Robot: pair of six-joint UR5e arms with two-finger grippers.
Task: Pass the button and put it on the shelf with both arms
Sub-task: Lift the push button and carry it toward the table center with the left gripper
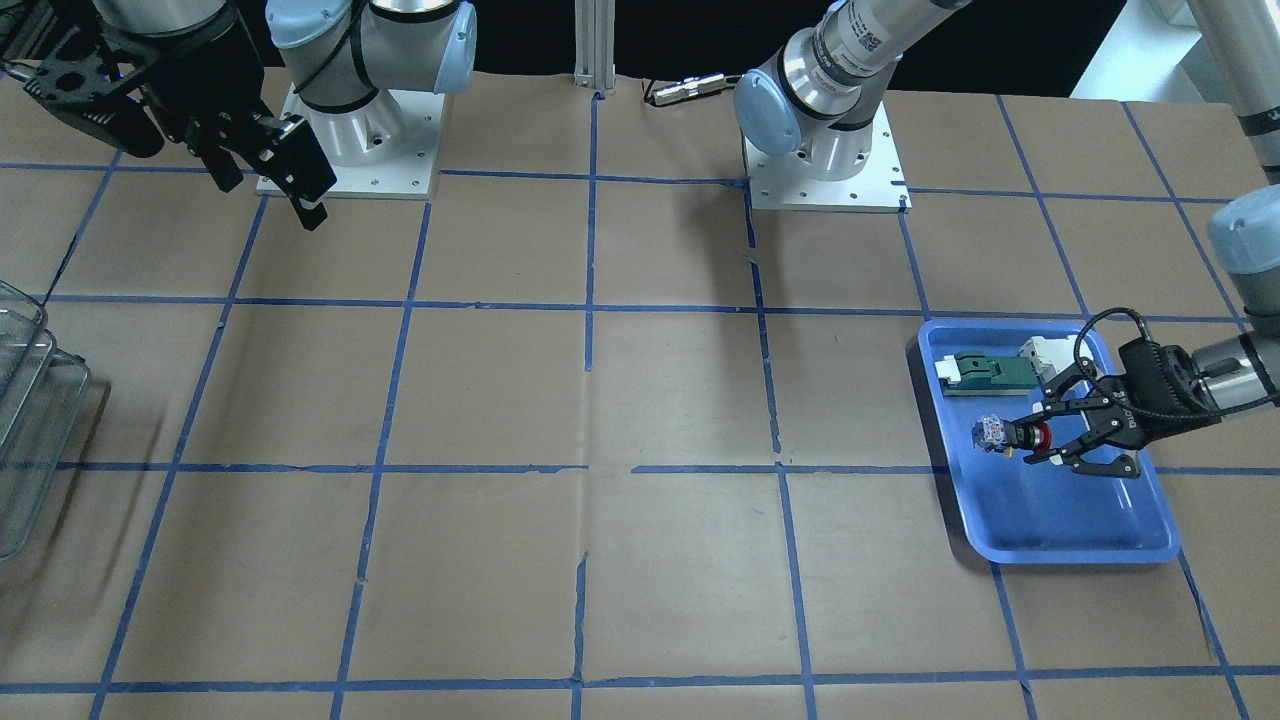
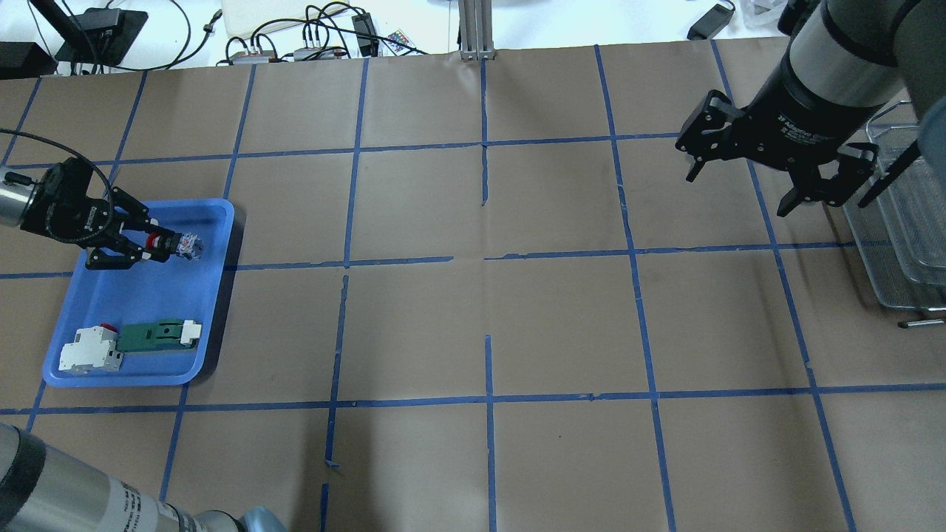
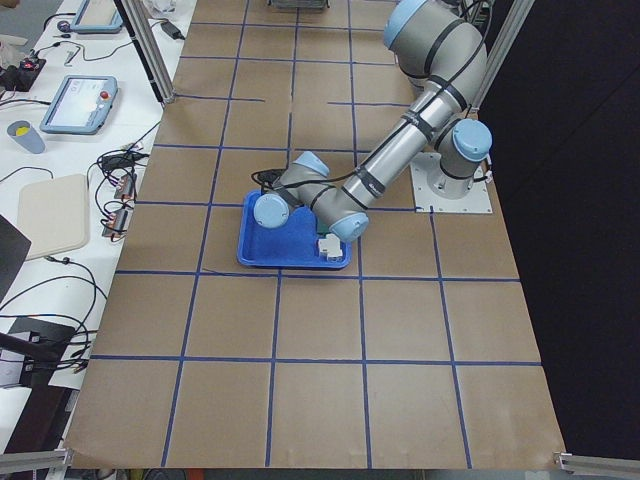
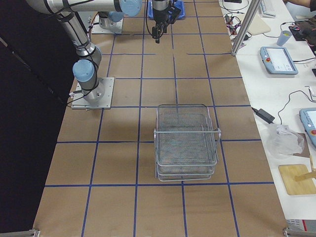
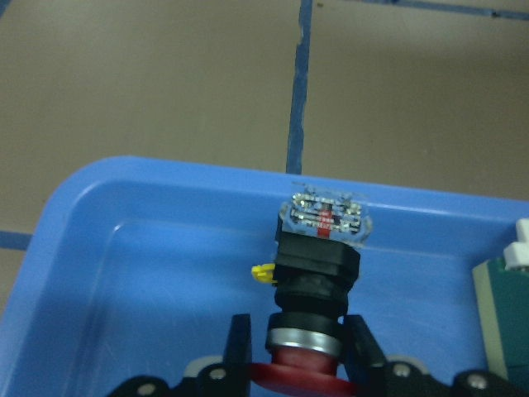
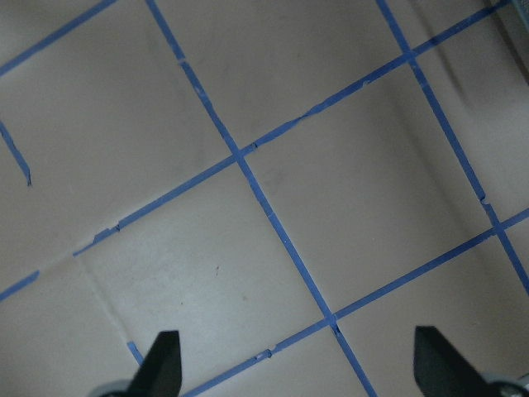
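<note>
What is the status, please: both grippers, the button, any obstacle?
Left gripper shut on the button by its red head, over the blue tray. Right gripper open, empty, near the shelf. Green block, white block in tray, apart from it.

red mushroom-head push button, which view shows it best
Left wrist view: the red mushroom-head push button is close up, head held in the left tool. Overhead and front-facing show it tiny at the blue plastic tray; other views miss it.

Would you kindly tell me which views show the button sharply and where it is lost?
Left wrist view: the button close, rear block fairly sharp, red head cropped at the bottom. Front-facing and overhead views: small but distinct. Exterior left view: hidden behind the left arm.
</note>
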